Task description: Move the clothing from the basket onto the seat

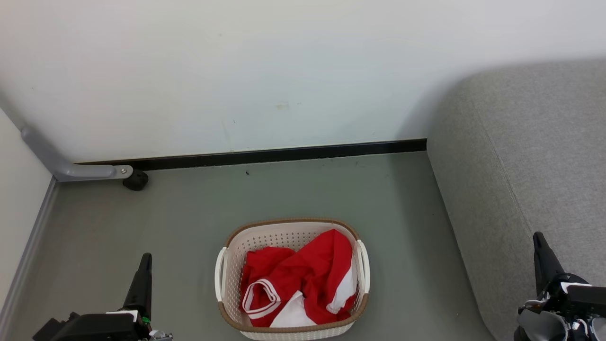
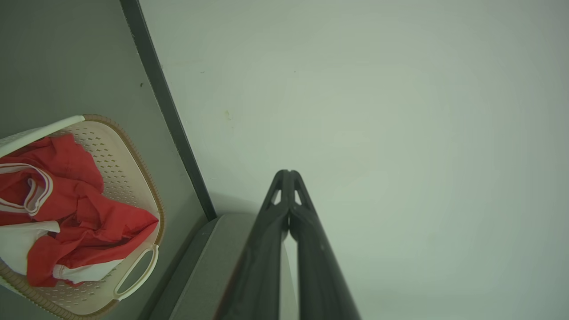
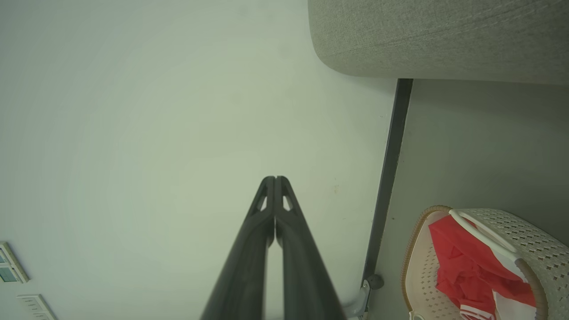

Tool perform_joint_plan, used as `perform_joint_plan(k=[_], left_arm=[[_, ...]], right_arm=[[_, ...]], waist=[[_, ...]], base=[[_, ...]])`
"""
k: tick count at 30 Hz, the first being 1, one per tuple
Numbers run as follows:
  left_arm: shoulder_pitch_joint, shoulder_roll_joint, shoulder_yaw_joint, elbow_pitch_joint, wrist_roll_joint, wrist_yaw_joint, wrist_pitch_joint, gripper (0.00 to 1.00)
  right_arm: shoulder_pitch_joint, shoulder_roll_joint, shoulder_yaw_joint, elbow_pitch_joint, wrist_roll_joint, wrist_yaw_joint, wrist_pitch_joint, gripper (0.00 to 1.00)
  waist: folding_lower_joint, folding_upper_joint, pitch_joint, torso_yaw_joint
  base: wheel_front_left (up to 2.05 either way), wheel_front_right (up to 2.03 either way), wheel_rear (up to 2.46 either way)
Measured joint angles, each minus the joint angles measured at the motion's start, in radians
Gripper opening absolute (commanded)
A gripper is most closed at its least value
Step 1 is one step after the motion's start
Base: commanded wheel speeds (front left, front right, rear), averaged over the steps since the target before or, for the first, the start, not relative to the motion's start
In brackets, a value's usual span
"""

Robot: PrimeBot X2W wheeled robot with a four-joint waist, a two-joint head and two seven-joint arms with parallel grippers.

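Left gripper (image 1: 146, 259): jaws pressed together, tips touching, nothing between them. It hangs above the floor (image 1: 189, 213) at the lower left of the head view and points toward the wall (image 1: 236, 71). Right gripper (image 1: 538, 238): jaws also together and holding nothing, at the lower right, seen against the near part of the seat (image 1: 530, 156). Neither gripper touches the basket (image 1: 289, 221) or the clothing (image 1: 303, 277); each is well apart from them, one on either side. The basket stands on the floor between the two grippers, close to the bottom edge of the head view, with a brown rim all round and a white handle on its left and right sides. The clothing is a crumpled red pile with white panels inside the basket. A red-and-white striped band loops at the near left, and a red fold rides up the far-right corner to about rim height beside the right handle, not spilling outside. The basket's far-left perforated inner wall shows bare. There is open floor round the basket: a wide stretch to the left up to the pale side panel (image 1: 19, 189), a broad band behind it up to the black baseboard (image 1: 284, 154), and a narrower gap on the right to the seat's rounded side edge. The seat is a grey fabric block backed against the wall, with a seam line running along its top. A grey bracket (image 1: 61, 166) and a black round foot (image 1: 136, 180) sit in the far-left corner by the baseboard, well away from the basket.
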Motion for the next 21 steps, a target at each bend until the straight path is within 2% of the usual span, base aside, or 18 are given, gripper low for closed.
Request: perform_joint_plan(k=[21], left_arm=[[0.0,0.0,0.0,0.0,0.0,0.0,0.0,0.0]], right_arm=[[0.0,0.0,0.0,0.0,0.0,0.0,0.0,0.0]], waist=[[0.0,0.0,0.0,0.0]], base=[[0.0,0.0,0.0]])
